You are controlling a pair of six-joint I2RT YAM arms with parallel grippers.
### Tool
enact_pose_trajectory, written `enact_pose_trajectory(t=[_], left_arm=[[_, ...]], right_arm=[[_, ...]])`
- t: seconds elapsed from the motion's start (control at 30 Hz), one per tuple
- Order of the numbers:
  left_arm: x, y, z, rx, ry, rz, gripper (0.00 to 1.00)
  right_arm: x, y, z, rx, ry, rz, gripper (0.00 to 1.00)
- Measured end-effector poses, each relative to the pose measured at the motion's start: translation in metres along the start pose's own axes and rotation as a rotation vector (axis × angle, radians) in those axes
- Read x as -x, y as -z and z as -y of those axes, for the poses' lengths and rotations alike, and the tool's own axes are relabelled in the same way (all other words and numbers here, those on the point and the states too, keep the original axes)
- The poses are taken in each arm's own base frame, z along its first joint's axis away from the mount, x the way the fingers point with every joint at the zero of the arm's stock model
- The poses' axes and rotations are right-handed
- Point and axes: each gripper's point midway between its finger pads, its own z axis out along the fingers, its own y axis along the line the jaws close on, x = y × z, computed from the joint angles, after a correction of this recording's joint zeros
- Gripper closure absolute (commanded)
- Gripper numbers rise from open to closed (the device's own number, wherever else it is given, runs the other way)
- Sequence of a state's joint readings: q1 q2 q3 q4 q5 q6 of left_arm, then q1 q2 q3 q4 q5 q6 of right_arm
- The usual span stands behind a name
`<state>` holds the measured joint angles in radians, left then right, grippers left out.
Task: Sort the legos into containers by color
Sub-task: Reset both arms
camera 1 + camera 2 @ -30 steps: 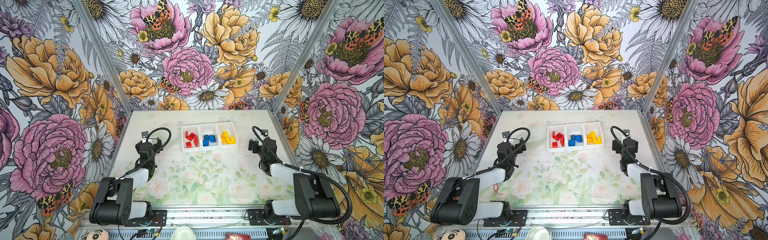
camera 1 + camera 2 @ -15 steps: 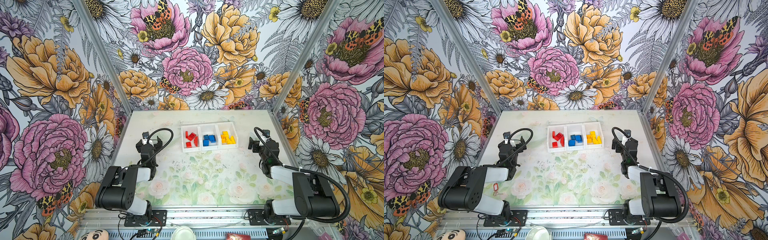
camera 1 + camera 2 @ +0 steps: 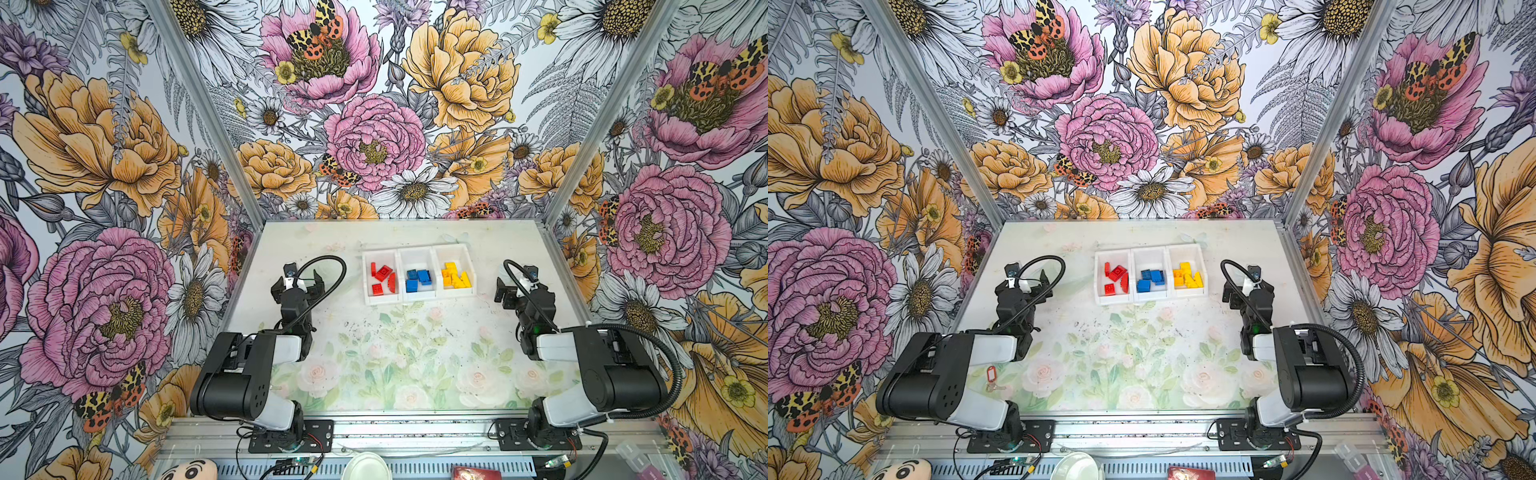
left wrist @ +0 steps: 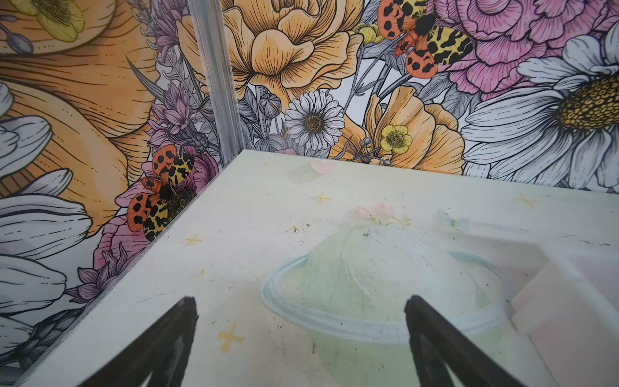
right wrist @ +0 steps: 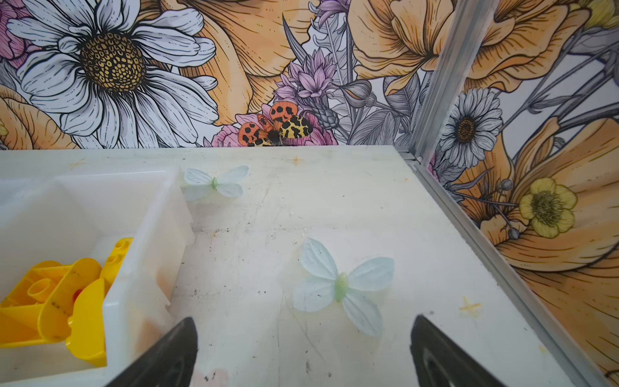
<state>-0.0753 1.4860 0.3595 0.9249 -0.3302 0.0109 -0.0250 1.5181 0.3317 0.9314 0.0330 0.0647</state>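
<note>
Flower-print worktop fills pretty much the whole booth floor. Both arms are folded back toward the front edge, with the left arm by the left edge and the right arm by the right edge.

Next biggest is the white tray, three bins joined in a row. It sits toward the far edge, roughly midway between the left and right edges.

The left pincer is over bare worktop on the tray's left side, near it but not touching. Its jaws are spread wide with nothing between them. The right pincer is just beside the tray's right end, also spread wide and gripping nothing.

Every brick I can see is in a bin. The red bricks are in the left bin, the blue bricks in the middle one, and the yellow bricks in the right one, all lying kinda jumbled.

Tiniest thing is a key with a red tag. It's flat on the worktop near the front left corner, just beside the left arm.
</note>
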Motion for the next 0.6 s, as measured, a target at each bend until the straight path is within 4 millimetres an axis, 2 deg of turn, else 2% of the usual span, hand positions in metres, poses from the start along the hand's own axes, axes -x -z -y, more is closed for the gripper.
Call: enact_pose_trajectory(t=[0.43,0.6], left_arm=[[0.0,0.0,0.0,0.0,0.0,0.0,0.01],[0.0,0.0,0.0,0.0,0.0,0.0,0.01]], right_arm=[[-0.001,0.002,0.012,-0.13,0.007,0.0,0.03],[0.0,0.002,0.014,-0.148,0.009,0.001,0.01]])
